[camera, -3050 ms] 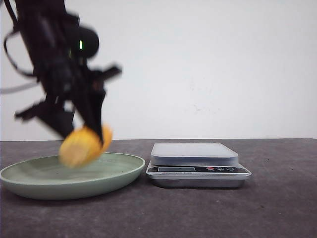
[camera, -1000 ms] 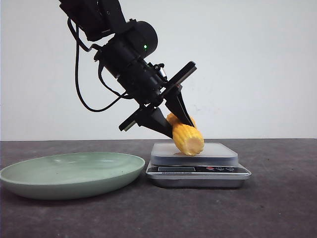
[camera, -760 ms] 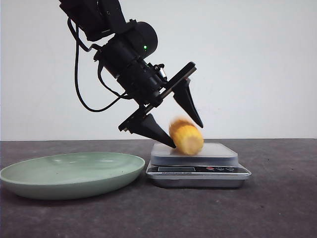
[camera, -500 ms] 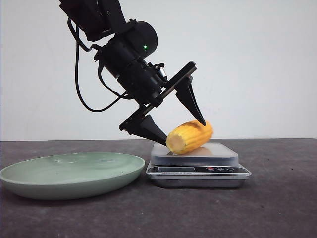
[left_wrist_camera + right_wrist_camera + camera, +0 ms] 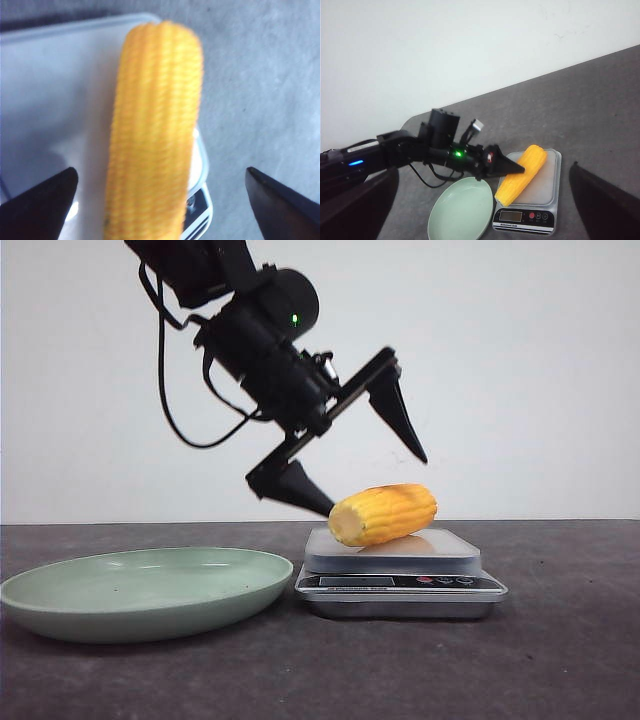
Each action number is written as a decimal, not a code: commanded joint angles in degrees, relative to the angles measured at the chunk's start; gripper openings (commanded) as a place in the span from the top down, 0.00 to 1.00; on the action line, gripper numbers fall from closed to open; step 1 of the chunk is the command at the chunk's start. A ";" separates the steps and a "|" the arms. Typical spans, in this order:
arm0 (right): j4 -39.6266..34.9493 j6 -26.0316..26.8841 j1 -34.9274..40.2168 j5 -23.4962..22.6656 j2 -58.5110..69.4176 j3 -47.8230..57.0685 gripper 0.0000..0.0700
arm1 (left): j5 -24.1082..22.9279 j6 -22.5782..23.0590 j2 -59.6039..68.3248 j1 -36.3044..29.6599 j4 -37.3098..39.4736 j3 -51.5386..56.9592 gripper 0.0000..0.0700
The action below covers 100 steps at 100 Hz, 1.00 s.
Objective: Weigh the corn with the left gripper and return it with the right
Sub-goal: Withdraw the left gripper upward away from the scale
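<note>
The corn (image 5: pixel 384 514) lies on the scale (image 5: pixel 400 570) at centre frame; the left gripper (image 5: pixel 372 479) hangs above it, jaws spread wide, holding nothing. The right gripper's (image 5: pixel 480 200) jaws grip nothing.

Yellow corn (image 5: pixel 384 514) sideways on scale (image 5: pixel 400 580)

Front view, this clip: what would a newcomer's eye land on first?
The bright yellow corn, lying on its side across the grey scale with its pale cut end pointing toward the green plate. Just above it hangs the black left pincer, jaws spread wide and clear of the cob. The right pincer's dark fingers frame its wrist view from high above, wide apart and empty.
</note>
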 commanded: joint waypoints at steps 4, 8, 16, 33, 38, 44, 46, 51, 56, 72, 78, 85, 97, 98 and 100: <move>0.52 -1.95 0.04 0.02 0.31 0.72 0.00 | -0.44 0.17 0.72 0.04 -1.68 5.18 0.00; 0.50 -2.05 0.04 0.02 0.31 0.70 0.00 | -0.98 0.07 0.72 0.04 -3.10 7.17 0.00; 0.52 -2.14 0.04 0.07 0.31 0.72 0.00 | -2.91 0.07 0.72 0.04 -7.41 11.85 0.00; 0.55 -3.17 0.04 0.07 0.31 0.72 0.00 | -8.57 4.68 0.72 -0.42 -19.54 24.39 0.62; 0.52 -3.69 0.04 0.04 0.31 0.70 0.00 | -8.94 6.75 0.72 -0.57 -22.62 28.50 0.75; 0.55 -3.72 0.04 0.07 0.31 0.70 0.00 | -8.92 8.68 0.72 -0.83 -26.32 33.64 0.88; 0.55 -3.72 0.04 0.07 0.31 0.72 0.00 | -8.90 9.14 0.70 -0.92 -27.54 35.36 0.92; 0.55 -3.74 0.04 0.11 0.31 0.70 0.00 | -8.92 10.12 0.55 -1.18 -30.67 39.63 0.99; 0.57 -3.89 0.04 0.11 0.31 0.70 0.00 | -8.92 11.02 0.11 -1.46 -33.31 43.50 0.98; 0.52 -5.42 0.04 0.11 0.31 0.70 0.00 | -10.05 12.17 -3.08 -3.30 -38.80 53.55 0.98; 0.52 -5.40 0.04 0.09 0.31 0.70 0.00 | -12.00 12.50 -4.96 -4.31 -40.57 56.59 0.98; 0.52 -5.40 0.04 0.11 0.31 0.70 0.00 | -15.15 13.00 -7.39 -5.53 -42.86 59.63 0.98; 0.52 -5.40 0.04 0.11 0.31 0.70 0.00 | -19.74 14.40 -12.28 -7.17 -47.41 63.67 0.98; 0.52 -5.38 0.04 0.11 0.31 0.70 0.00 | -20.11 14.56 -12.76 -7.26 -47.78 63.89 0.98; 0.52 -5.38 0.04 0.11 0.31 0.70 0.00 | -20.76 14.88 -13.77 -7.45 -48.59 64.32 0.98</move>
